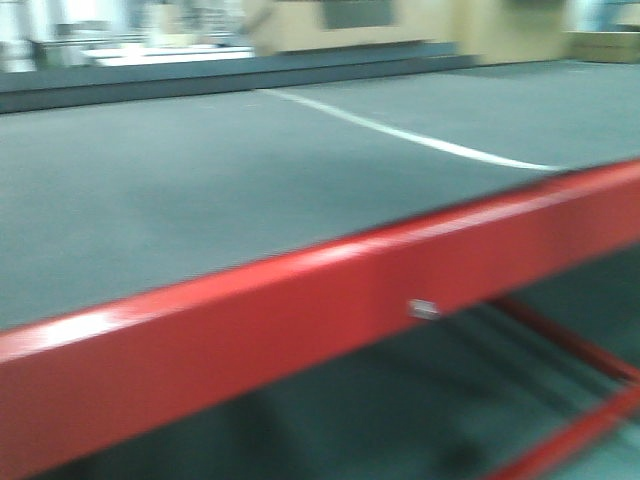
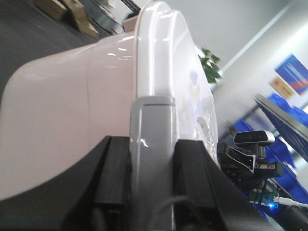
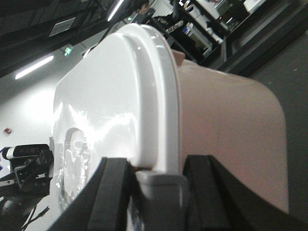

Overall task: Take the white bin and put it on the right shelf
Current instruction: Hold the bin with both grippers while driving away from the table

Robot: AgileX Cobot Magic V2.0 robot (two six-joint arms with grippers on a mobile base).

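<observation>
While its lid [image 3: 120, 96] sat shut and hid any contents, the white bin [image 2: 72, 125] hung between both arms. The left gripper [image 2: 153, 168] and right gripper [image 3: 159, 192] each pinched a grey end clasp [image 2: 152, 125]. Ahead lay a blurred grey deck [image 1: 200, 200] edged by a red beam [image 1: 300, 310]. Blue crates [image 2: 291, 144] stood beyond the bin.

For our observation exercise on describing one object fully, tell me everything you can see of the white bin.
The white bin is a smooth, glossy plastic tub with a pale pinkish body and rounded corners. A flat white lid overhangs it, closed, with a grey clasp at each end. The left gripper and right gripper each straddle a clasp at the rim, gripping opposite ends. What the bin rests on is out of view.
</observation>
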